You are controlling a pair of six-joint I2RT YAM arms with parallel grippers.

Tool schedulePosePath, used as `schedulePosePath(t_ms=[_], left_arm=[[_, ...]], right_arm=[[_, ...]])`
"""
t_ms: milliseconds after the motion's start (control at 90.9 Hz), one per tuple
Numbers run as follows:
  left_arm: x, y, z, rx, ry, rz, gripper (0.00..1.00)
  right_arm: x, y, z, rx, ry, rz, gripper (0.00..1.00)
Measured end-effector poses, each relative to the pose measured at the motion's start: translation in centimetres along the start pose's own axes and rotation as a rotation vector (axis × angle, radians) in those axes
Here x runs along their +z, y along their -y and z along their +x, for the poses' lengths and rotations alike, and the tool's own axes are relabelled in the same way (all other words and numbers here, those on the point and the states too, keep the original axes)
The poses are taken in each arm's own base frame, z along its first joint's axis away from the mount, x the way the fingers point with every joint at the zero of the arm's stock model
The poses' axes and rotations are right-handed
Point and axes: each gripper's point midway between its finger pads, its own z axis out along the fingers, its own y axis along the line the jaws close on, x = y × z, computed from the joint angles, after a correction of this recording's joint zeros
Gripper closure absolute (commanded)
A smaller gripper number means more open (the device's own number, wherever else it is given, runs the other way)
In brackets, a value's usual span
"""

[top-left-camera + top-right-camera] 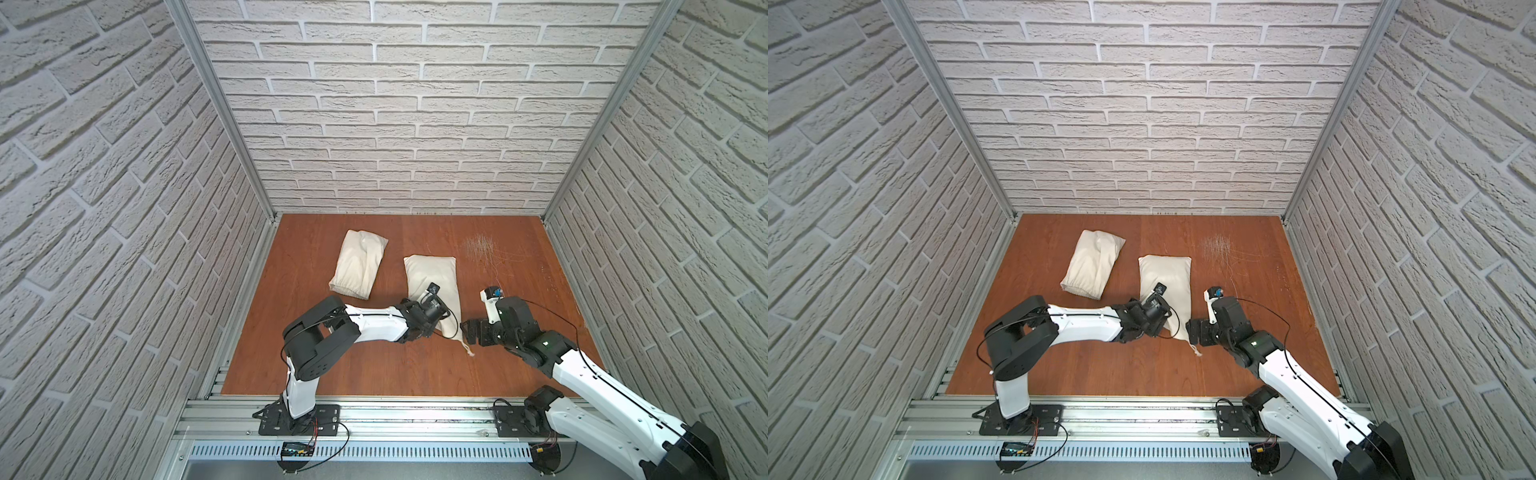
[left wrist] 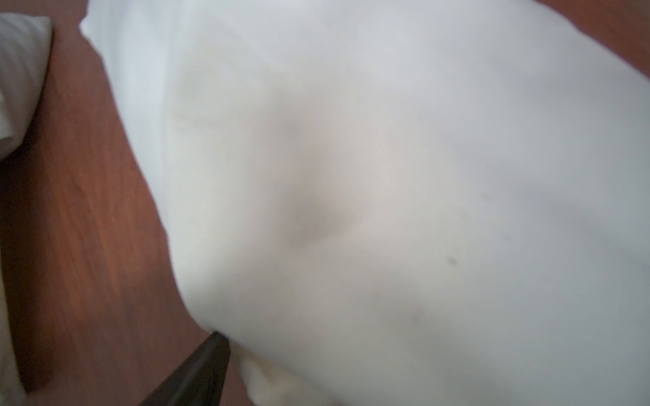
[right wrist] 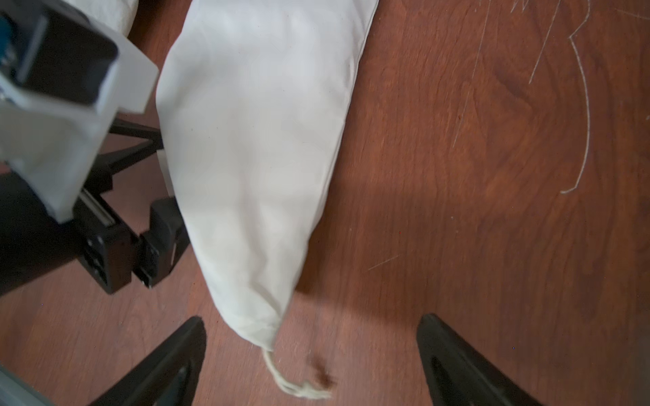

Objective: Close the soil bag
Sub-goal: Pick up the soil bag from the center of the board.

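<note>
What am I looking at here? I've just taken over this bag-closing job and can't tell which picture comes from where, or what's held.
Two white-and-black robot arms, left and right, work over a reddish-brown wooden board. Both top views look down from two separate overhead cameras; the other two come from a camera on each wrist. On the board lie two cream cloth bags: a far bag and a near bag, its gathered neck trailing a pale drawstring. The right gripper is open and empty, close to that neck. The left gripper sits at the near bag's other side; only one dark finger shows, so its grip cannot be told.
</note>
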Motion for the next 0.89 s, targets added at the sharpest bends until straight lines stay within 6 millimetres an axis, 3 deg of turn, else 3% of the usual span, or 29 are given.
schedulePosePath(t_ms=[143, 264, 429, 572, 704, 891], left_arm=[[1.4, -3.3, -0.7, -0.075, -0.026, -0.002, 0.2], [2.1, -5.7, -1.5, -0.111, -0.033, -0.01, 0.19], [2.0, -5.9, -1.7, -0.113, -0.032, 0.005, 0.18], [0.5, -5.3, -1.6, -0.114, -0.009, 0.032, 0.13], [-1.9, -5.3, -1.6, -0.144, 0.036, 0.067, 0.1], [-4.8, -6.1, -1.8, -0.198, 0.095, 0.093, 0.08]], right_arm=[[1.3, -0.7, 0.3, -0.023, -0.021, -0.012, 0.17], [2.5, -2.6, 1.2, -0.088, -0.048, -0.054, 0.21], [4.1, -7.1, 3.8, -0.227, -0.099, -0.15, 0.18], [6.1, -10.6, 6.1, -0.344, -0.127, -0.172, 0.15], [7.4, -13.1, 5.9, -0.39, -0.074, -0.168, 0.16], [8.6, -13.7, 5.6, -0.37, -0.028, -0.125, 0.36]])
